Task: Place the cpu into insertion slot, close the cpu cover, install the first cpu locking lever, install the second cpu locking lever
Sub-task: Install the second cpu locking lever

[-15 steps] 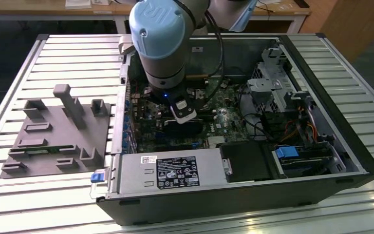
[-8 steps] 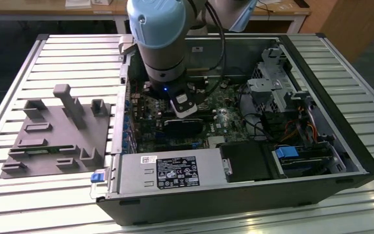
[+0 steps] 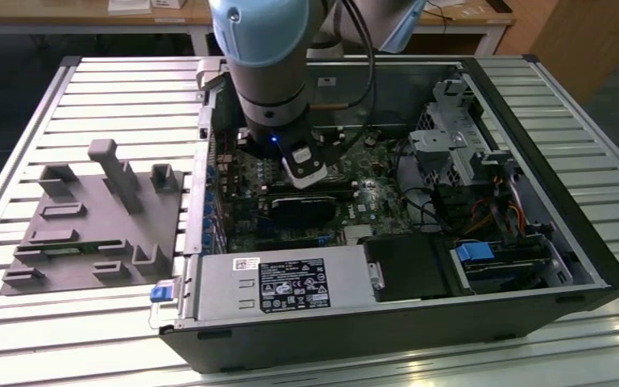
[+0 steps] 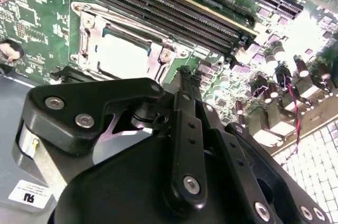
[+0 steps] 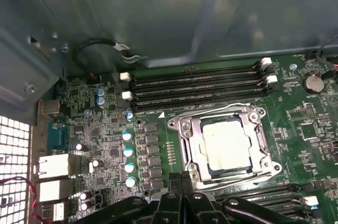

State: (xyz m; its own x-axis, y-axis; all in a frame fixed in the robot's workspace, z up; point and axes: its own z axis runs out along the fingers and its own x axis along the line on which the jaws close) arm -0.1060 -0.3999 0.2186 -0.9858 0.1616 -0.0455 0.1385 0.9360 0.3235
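Claw (image 5: 182,182) sat low over the motherboard (image 5: 105,145) inside the open PC case (image 3: 567,242) on the slatted bench (image 3: 126,89). In both wrist views its two black fingers (image 4: 185,84) were pressed together, nothing between them: closed, empty.

The cpu (image 5: 227,143) was already seated in the insertion slot (image 5: 196,168), pale metal top showing through the window of the cpu cover (image 5: 186,129), which lay flat over it. Socket sat just beyond the fingertips in the first wrist view, near but apart, no contact.

Thin wire locking levers ran along the socket's edges, e.g. the one (image 5: 232,109) on the memory-slot (image 5: 195,84) side; couldn't tell if either was hooked.

Exterior view: the arm (image 3: 267,64) came down near the case's middle, claw (image 3: 312,173) by the cpu socket.
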